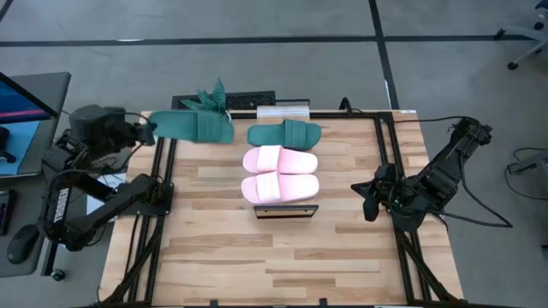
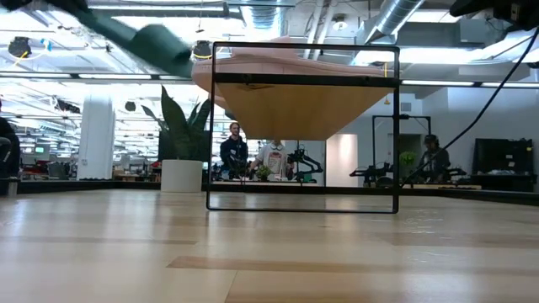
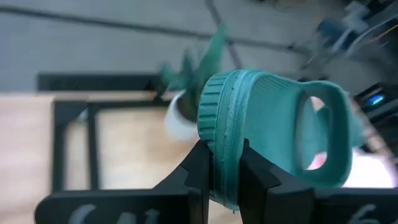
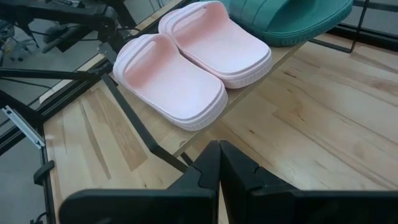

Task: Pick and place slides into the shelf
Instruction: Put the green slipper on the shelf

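Left gripper (image 1: 147, 130) is clamping a green slide (image 1: 193, 126) by its heel, off the wood table's (image 1: 282, 257) far-left corner. Two pink slides (image 1: 279, 174) and another green slide (image 1: 284, 133) are sitting on the shelf (image 1: 287, 210). Right gripper (image 1: 366, 198) is resting closed, empty. People are standing in the room behind.

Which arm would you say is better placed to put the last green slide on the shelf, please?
The left. Its gripper is already clamped on the green slide, held near the shelf. The right gripper is shut and empty, on the shelf's other side.
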